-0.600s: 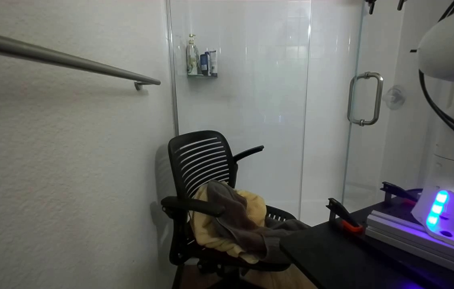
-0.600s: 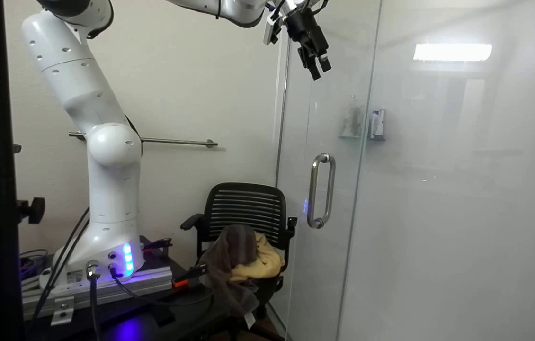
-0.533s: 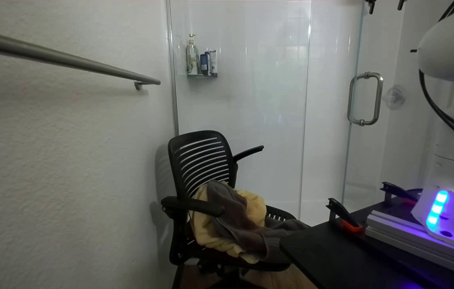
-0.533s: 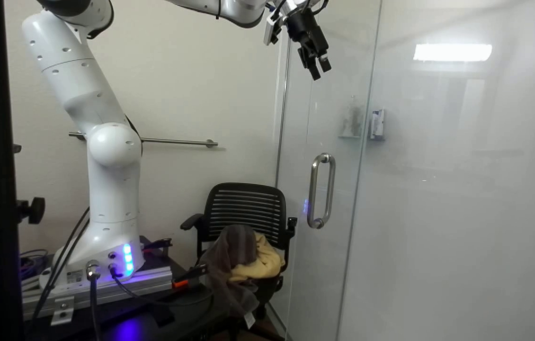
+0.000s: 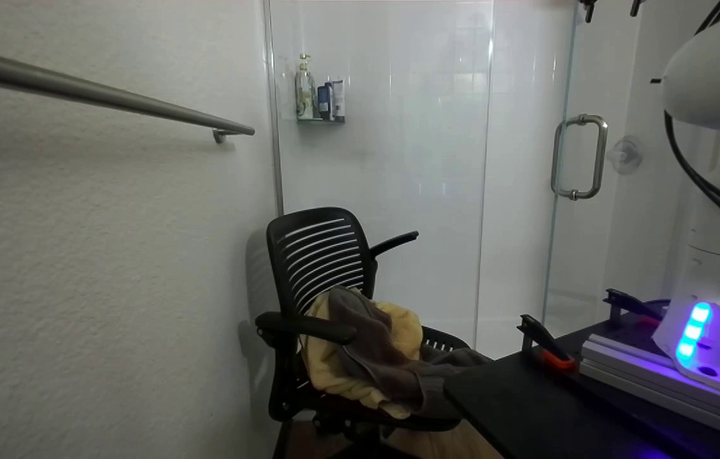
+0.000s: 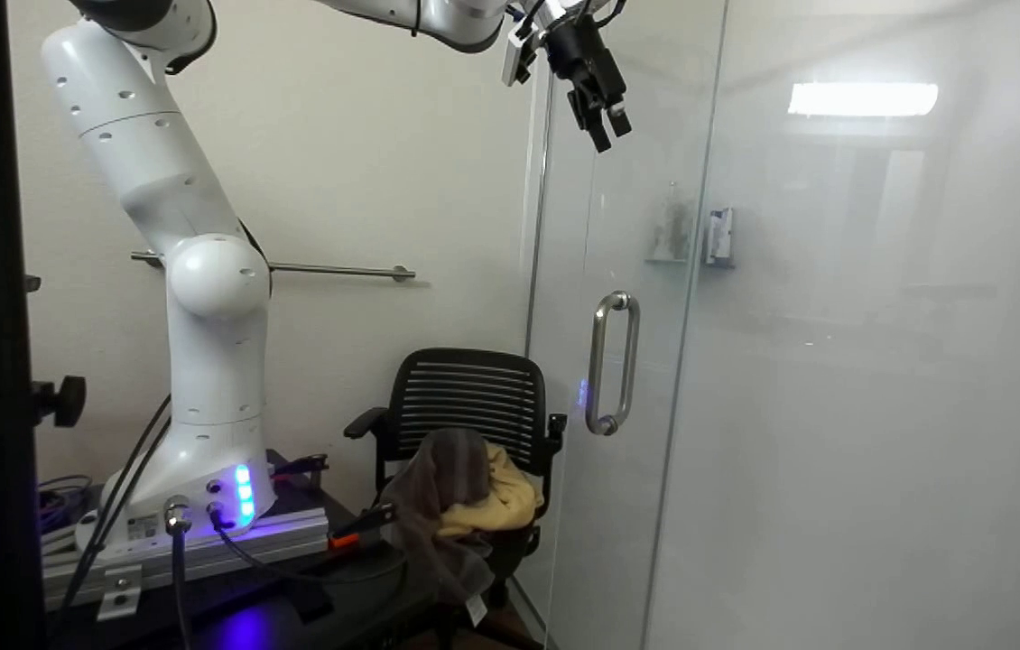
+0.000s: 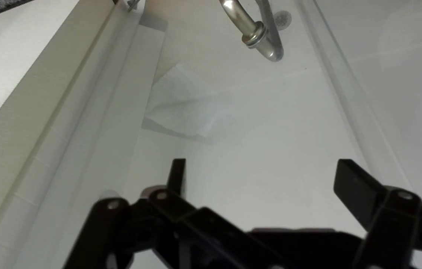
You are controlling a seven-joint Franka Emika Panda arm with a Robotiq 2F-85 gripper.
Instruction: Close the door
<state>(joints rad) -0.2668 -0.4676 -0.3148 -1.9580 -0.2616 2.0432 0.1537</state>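
The jaws are spread wide and point downward at a tilt, higher than the handle (image 6: 598, 361) and apart from it — near the edge of the door (image 6: 645, 487). The door stands ajar: in an exterior view a gap shows between it and the next pane (image 5: 385, 185). Farther out, the arm (image 6: 217, 361) rises from the tabletop (image 5: 513, 395) — beside that, a chair (image 6: 469, 397) carries a brown cloth (image 5: 363, 328) and a yellow cloth (image 5: 406, 328).

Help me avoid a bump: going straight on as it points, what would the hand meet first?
Perhaps the see-through door, though depth is unclear; in an exterior view the hand seems aimed beside the handle.
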